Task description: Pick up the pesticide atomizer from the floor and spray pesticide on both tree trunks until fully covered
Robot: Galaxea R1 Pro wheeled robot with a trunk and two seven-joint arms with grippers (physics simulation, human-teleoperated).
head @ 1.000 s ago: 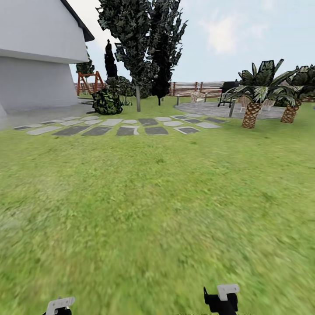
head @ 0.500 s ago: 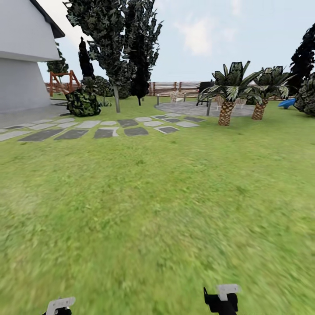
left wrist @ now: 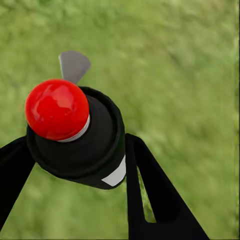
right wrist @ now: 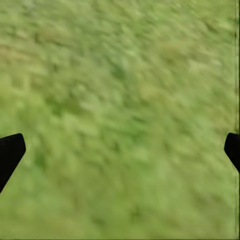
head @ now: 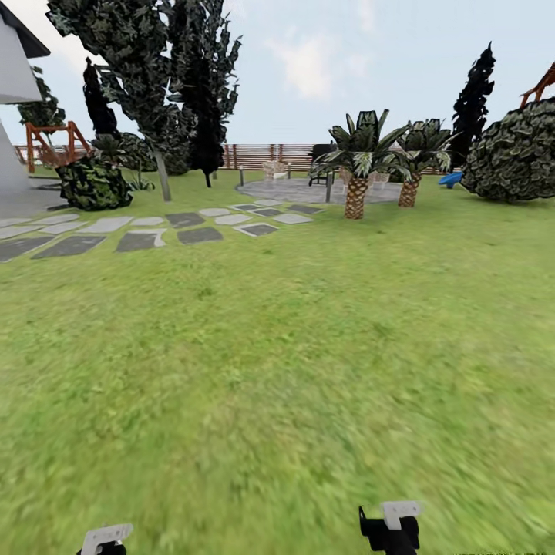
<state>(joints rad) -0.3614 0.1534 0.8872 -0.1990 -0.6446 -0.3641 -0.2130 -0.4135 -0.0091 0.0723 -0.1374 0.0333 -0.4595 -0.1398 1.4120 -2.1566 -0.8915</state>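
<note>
The pesticide atomizer [left wrist: 75,135], a dark bottle with a red tip and a white band, sits between the black fingers of my left gripper [left wrist: 77,150], which is shut on it above the lawn. In the head view the left gripper [head: 106,538] and right gripper [head: 391,524] peek in at the bottom edge. My right gripper [right wrist: 120,150] is open over grass, with nothing between its fingertips. Two tall trees [head: 146,69] with dark foliage stand far ahead at the left, with one pale trunk [head: 163,177] visible. The round paved floor [head: 297,190] lies far ahead.
Flat stepping stones [head: 139,231] cross the lawn at the left. Two short palms [head: 356,189] stand by the patio, and a large round bush [head: 516,154] is at the right. The white house [head: 11,116] is at the left edge and a slatted fence [head: 266,156] bounds the far side.
The whole head view has swung to the right, so the house, trees and palms sit further left in the picture. Both grippers keep their places in the picture.
</note>
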